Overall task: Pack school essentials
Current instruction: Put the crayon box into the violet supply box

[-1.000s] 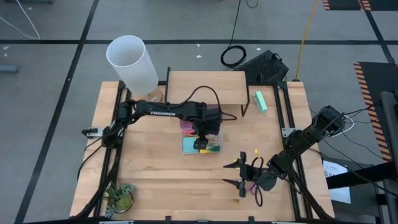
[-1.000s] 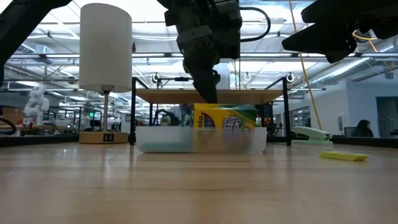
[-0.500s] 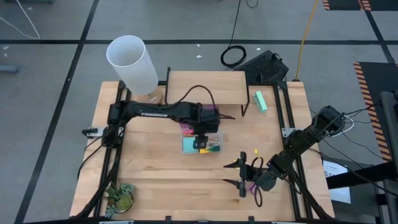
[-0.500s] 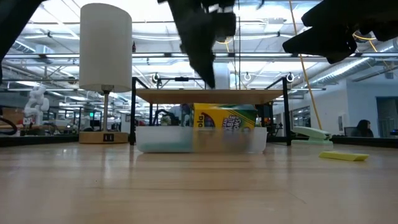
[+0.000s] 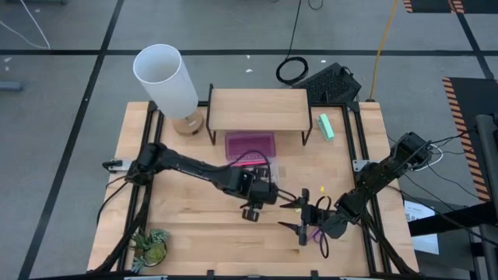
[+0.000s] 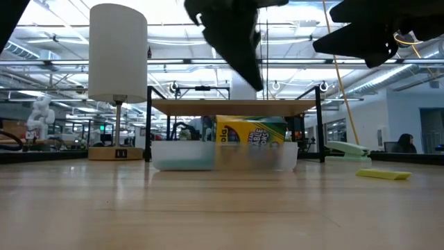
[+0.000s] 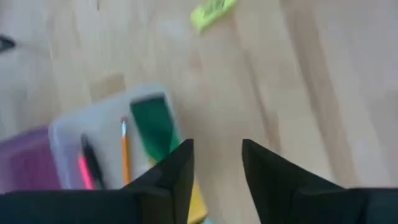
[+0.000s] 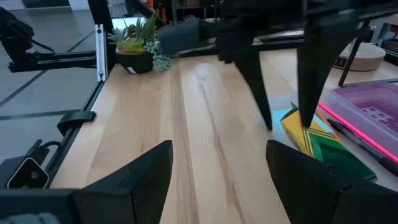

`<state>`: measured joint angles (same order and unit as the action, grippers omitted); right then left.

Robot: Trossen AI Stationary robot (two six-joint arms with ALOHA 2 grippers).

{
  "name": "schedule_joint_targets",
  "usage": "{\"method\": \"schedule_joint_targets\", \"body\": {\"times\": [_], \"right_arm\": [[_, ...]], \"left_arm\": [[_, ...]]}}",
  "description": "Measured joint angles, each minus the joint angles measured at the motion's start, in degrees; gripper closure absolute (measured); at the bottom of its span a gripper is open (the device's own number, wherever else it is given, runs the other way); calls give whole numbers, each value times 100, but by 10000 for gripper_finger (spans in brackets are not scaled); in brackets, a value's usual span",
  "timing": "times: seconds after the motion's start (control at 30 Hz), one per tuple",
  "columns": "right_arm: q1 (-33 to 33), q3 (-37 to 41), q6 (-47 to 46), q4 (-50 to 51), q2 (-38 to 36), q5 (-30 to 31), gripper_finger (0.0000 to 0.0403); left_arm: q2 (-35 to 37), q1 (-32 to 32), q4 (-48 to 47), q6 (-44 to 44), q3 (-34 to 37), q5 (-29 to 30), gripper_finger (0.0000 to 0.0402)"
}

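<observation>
A clear box (image 7: 93,124) sits on the table and holds the yellow-green crayon box (image 7: 152,127), a black pen (image 7: 92,163), a thin pink stick (image 7: 84,173) and a pencil. In the low view the crayon box (image 6: 253,135) stands upright in it. My left gripper (image 5: 250,208) hovers open above the box's near side, touching nothing; its fingers (image 7: 180,168) are apart. My right gripper (image 5: 289,217) waits open near the front right, over the purple-handled scissors (image 5: 320,237). A small yellow piece (image 6: 383,174) lies flat on the table.
A purple lid (image 5: 250,145) lies by a low wooden shelf (image 5: 257,109) at the back. A white cylinder lamp (image 5: 165,78) stands back left, a mint-green stapler (image 5: 326,126) back right, and a green potted plant (image 5: 152,245) at the front left corner.
My left gripper has risen from the crayon box in the clear box and moved toward the table's near edge, closer to my right gripper. The box and its contents stay where they were.
</observation>
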<state>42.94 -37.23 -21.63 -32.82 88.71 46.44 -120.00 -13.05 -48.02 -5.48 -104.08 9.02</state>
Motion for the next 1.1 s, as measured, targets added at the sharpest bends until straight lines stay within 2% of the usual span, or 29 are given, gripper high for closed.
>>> {"method": "schedule_joint_targets", "body": {"times": [0.1, 0.23, 0.33, 0.5, 1.1], "right_arm": [[0, 0, 1, -110, 0, 2, 152], [0, 0, 4, -146, 0, 0, 152], [0, 0, 26, -131, 0, 0, 152], [0, 0, 94, -122, 0, 0, 152], [0, 0, 116, 143, 0, 0, 152]], "left_arm": [[-27, 32, 34, 0, 106, -127, 288], [-18, 141, 614, -12, 492, -568, 306], [-31, 238, 677, -13, 710, -586, 308], [-25, 541, 735, -23, 877, -336, 309], [-23, 1643, 701, -202, 884, -9, 309]]}}
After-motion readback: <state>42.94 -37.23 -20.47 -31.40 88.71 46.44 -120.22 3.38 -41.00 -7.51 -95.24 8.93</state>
